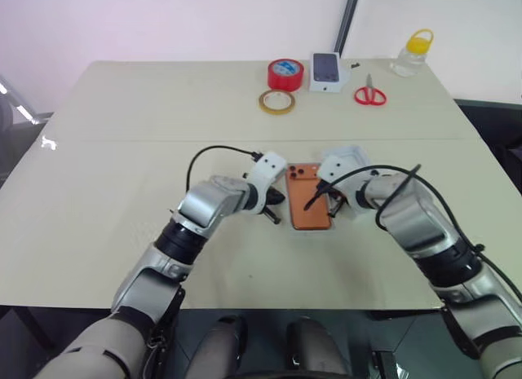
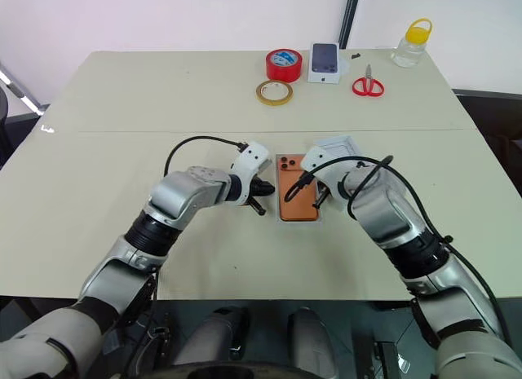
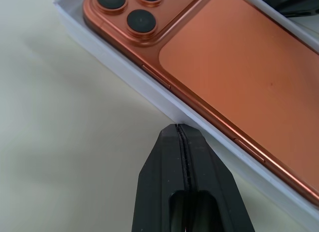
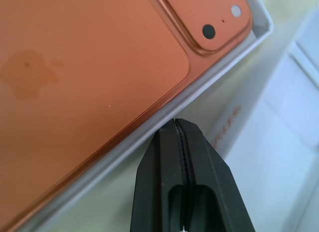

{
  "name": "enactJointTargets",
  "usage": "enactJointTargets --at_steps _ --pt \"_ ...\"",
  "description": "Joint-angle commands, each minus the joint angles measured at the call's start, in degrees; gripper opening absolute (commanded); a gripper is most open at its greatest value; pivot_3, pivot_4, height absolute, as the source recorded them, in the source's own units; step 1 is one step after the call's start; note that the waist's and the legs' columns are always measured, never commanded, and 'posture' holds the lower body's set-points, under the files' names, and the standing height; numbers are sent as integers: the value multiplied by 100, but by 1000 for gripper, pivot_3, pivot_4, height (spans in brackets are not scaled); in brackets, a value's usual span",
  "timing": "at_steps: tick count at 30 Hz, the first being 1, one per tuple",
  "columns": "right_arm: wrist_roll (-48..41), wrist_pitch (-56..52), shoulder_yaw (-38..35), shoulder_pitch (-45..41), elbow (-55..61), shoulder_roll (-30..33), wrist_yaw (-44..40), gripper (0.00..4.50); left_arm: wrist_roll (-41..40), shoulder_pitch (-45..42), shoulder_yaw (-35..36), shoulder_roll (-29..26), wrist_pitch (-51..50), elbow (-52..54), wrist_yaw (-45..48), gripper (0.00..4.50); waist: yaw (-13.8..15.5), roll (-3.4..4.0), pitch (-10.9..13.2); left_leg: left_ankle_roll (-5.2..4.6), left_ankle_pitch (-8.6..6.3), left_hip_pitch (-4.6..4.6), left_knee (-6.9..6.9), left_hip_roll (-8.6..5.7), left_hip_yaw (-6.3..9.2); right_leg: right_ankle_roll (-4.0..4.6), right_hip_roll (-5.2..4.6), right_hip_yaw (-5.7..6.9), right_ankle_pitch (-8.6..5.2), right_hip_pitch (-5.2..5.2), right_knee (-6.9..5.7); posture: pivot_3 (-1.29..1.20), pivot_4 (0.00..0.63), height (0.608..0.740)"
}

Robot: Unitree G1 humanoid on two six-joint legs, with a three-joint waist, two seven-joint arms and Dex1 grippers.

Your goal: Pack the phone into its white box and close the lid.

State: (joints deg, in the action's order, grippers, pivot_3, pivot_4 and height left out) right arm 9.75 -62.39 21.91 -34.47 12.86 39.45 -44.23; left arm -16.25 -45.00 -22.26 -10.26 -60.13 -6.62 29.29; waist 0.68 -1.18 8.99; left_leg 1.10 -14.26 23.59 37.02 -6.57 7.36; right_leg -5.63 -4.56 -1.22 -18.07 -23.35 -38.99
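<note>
The orange phone (image 1: 308,206) lies back up inside the white box (image 3: 149,90), its camera lenses at the far end. My left gripper (image 3: 178,126) is shut, and its tip is at the outside of the box's left wall. On the opposite side my right gripper (image 4: 175,121) is shut too, with its tip against the box's right wall (image 4: 199,100). Neither gripper holds anything. The lid (image 2: 338,144) lies just beyond the right gripper, close to the box's far right corner, its white inside facing up.
At the table's far side stand a red tape roll (image 1: 285,73), a tan tape roll (image 1: 276,102), a small white box with a phone picture (image 1: 325,72), red scissors (image 1: 369,94) and a yellow-capped bottle (image 1: 412,53).
</note>
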Motion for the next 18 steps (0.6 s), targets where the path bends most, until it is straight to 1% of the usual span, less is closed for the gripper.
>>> enactJointTargets --at_steps 1,7,12,18 --pt "-301 -76 -19 42 654 8 -180 0 -152 -89 -286 392 34 230 340 27 -1 0 0 0 0 0 0 0 -1 0 0 0 0 0 0 0 150 740" --pt "-355 -161 -25 68 692 92 -125 0 -53 -58 -278 368 -38 312 453 27 -14 0 0 0 0 0 -1 3 -1 0 2 0 0 -1 0 0 150 740" --pt "-377 -82 -61 54 581 222 -148 0 -3 25 -287 214 -147 542 531 27 -11 0 0 0 0 0 -1 3 -1 0 2 0 0 -1 0 0 150 740" --pt "-435 20 -82 35 519 403 -181 0 83 47 -98 121 -138 477 446 27 -12 0 0 0 0 0 -1 3 -1 0 2 0 0 -1 0 0 150 740"
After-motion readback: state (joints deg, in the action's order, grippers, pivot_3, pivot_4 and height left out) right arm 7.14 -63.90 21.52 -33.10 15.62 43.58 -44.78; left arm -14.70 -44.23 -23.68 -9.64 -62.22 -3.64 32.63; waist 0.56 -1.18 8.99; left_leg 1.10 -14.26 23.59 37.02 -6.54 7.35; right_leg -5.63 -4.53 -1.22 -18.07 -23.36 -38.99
